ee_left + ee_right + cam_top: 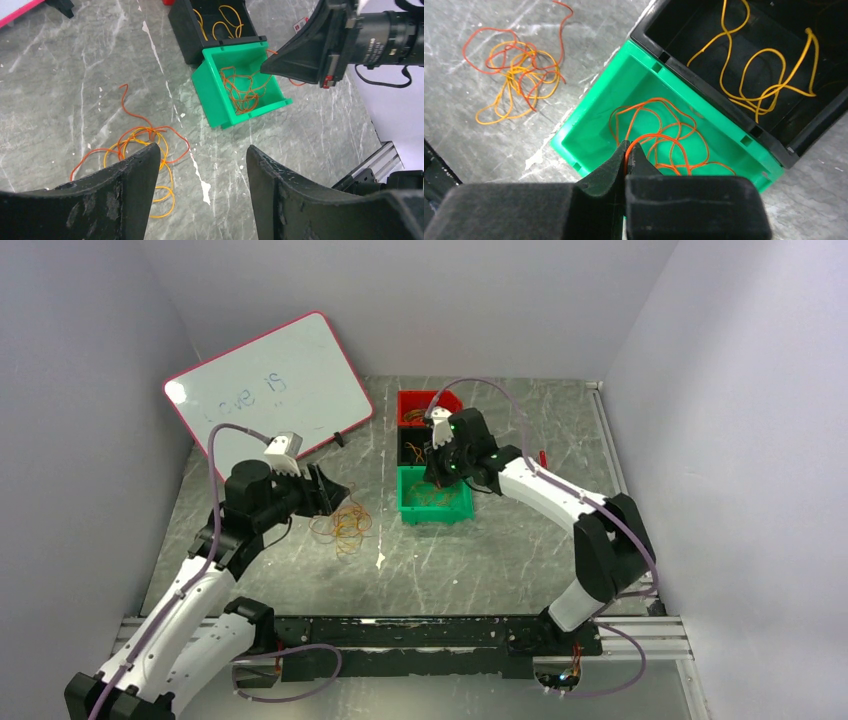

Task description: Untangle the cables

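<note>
The cables [342, 526] lie in a loose tangle of thin orange, yellow and reddish loops on the table, left of the bins. In the left wrist view the cables [135, 147] sit under and beside my left finger. My left gripper [202, 155] hovers open above them with nothing between its fingers; from above, the left gripper [338, 498] is over the tangle's upper edge. My right gripper [628, 147] is shut on an orange cable [664, 130] whose loops lie in the green bin [594, 115]. The right gripper [438, 478] hangs over that bin.
Three bins stand in a row: the red bin [415, 400] farthest, a black bin [704, 85] holding yellow cable [764, 75], and the green bin [435, 512] nearest. A whiteboard [270, 390] leans at the back left. Walls enclose the table on three sides.
</note>
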{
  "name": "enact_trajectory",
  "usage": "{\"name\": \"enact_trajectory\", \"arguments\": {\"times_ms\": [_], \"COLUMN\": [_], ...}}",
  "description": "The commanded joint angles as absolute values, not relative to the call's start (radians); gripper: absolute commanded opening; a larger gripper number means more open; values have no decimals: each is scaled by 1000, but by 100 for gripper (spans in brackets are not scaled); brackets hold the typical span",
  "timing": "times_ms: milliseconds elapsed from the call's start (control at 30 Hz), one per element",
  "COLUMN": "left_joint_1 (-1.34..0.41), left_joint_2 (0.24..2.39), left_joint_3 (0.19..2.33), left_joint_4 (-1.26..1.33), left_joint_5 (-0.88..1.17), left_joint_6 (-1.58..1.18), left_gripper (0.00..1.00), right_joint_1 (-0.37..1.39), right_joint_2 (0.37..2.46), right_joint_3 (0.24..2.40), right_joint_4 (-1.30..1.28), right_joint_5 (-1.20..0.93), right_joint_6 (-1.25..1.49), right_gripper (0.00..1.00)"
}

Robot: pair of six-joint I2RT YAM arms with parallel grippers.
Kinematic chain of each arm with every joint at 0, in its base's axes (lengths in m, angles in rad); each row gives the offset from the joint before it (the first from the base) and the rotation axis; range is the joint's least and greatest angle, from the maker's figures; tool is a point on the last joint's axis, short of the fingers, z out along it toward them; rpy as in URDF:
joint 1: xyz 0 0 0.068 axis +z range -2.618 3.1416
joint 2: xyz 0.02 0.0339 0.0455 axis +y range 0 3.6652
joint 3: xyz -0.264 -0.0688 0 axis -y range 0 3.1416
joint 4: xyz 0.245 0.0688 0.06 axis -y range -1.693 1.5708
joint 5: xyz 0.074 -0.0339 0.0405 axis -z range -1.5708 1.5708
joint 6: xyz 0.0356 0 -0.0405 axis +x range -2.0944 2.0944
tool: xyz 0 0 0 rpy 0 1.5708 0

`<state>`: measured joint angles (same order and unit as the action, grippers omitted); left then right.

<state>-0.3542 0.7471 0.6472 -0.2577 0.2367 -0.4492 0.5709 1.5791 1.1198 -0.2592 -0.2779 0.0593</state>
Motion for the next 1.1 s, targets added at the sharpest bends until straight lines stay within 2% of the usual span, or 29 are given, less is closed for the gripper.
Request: {"name": "enact_trajectory", "arguments": {"times_ms": [0, 500, 833, 1067], "left_joint_1": [-348, -350, -350, -349], "left_joint_2": [746, 716, 709, 709], "left_joint_3": [639, 611, 605, 599], "left_joint_4": [-216, -219, -223, -219], "left_joint_5": [266, 263, 257, 258], "left_joint_6": [-451, -463, -462, -465], "left_gripper": [69, 69, 69, 69], "right_joint_1": [567, 593, 607, 607], "right_joint_2": [1631, 1807, 1790, 1735], "right_joint_3": [1115, 1183, 1234, 1251], "right_joint_4": [-223, -218, -244, -291], "right_joint_5": [-305, -279, -247, -221], "right_joint_6": [41, 49, 48, 49], "right_gripper": [0, 2, 31, 39]}}
